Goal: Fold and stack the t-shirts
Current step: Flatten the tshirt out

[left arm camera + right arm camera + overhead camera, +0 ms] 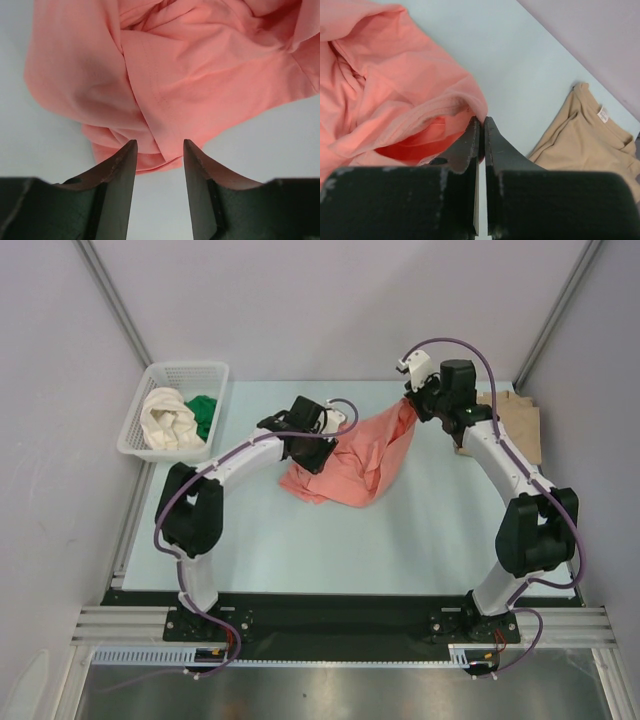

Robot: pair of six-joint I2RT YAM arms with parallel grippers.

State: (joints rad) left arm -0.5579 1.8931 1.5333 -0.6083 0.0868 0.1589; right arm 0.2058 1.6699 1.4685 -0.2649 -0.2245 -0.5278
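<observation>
one each — salmon t-shirt [355, 462]; tan [580, 137]; cream [165, 420]; green [206, 412]

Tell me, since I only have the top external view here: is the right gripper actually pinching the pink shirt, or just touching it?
Observer: Pinching. In the right wrist view the right gripper is shut on a hemmed edge of the pink shirt.
Operator: And the left one? I can't tell from above.
Observer: The left gripper is open, jaws apart at a bunched fold of that shirt, nothing pinched.
Operator: What's the tan thing at the far right?
Observer: A tan shirt, its collar and a white label showing.
</observation>
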